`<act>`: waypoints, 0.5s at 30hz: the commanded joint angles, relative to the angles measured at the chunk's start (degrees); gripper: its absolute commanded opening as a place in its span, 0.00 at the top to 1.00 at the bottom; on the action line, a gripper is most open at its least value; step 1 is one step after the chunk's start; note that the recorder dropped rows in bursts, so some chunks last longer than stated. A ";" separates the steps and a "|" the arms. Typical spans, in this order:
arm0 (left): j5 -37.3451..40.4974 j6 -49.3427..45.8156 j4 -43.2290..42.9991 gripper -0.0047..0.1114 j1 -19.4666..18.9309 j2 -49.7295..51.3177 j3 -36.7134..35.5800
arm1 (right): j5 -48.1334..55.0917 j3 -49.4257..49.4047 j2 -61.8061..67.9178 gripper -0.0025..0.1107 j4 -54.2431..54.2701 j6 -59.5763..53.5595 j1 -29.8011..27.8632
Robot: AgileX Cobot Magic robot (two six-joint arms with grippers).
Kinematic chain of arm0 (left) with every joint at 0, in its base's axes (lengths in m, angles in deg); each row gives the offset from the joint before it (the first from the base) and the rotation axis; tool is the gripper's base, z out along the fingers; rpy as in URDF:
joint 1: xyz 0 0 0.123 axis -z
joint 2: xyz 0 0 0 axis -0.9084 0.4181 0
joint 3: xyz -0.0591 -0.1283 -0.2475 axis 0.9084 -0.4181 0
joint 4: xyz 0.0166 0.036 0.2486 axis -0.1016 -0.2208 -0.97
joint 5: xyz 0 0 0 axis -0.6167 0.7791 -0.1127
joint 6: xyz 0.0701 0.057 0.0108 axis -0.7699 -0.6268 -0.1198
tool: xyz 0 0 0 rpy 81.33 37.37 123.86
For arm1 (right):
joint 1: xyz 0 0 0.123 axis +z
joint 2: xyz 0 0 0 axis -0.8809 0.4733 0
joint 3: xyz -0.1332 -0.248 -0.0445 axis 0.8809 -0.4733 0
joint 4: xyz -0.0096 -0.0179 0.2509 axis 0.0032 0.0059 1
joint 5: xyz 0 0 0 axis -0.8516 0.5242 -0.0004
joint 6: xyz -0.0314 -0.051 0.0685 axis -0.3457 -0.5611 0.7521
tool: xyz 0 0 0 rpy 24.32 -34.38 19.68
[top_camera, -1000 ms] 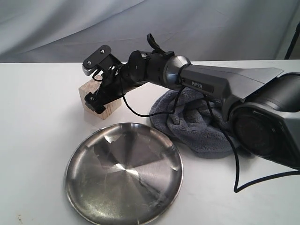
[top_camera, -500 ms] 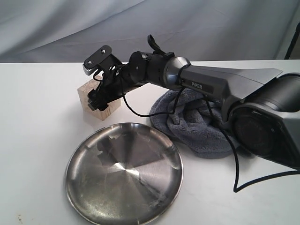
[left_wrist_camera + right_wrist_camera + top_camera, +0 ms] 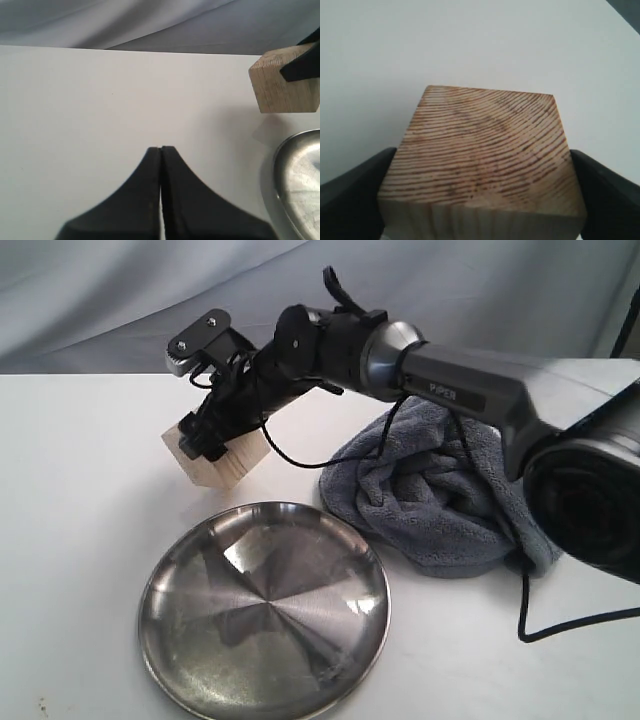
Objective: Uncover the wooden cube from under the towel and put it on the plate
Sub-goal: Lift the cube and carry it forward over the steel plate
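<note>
The right gripper [image 3: 480, 187] clasped the wooden cube [image 3: 228, 465], tilted and seemingly lifted, toward the tabletop's far edge; the towel [image 3: 440, 500] lay crumpled aside; transport was in hand; next, carry it over the plate [image 3: 262, 615] by the front edge, lower, release; the left gripper [image 3: 161, 150] was closed, empty.

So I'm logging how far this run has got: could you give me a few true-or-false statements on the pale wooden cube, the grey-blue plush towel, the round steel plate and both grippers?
1. The right gripper is shut on the pale tan wooden cube. True.
2. The cube rests on the round stainless-steel plate. False: it is held up beside the plate, which bears nothing.
3. The plush grey-blue towel covers the cube. False: the towel lies bunched on the white table, apart from the cube.
4. The left gripper is shut on nothing. True.
</note>
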 commanded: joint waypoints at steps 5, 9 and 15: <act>-0.57 0.22 -0.15 0.95 0.24 -0.18 -0.20 | 13.50 0.19 -9.10 0.98 1.43 -0.59 0.03; -0.57 0.22 -0.15 0.95 0.24 -0.18 -0.20 | 16.82 0.19 -10.88 0.98 2.33 -1.49 0.03; -0.57 0.22 -0.15 0.95 0.24 -0.18 -0.20 | 21.82 0.19 -13.32 0.98 3.08 -1.78 0.03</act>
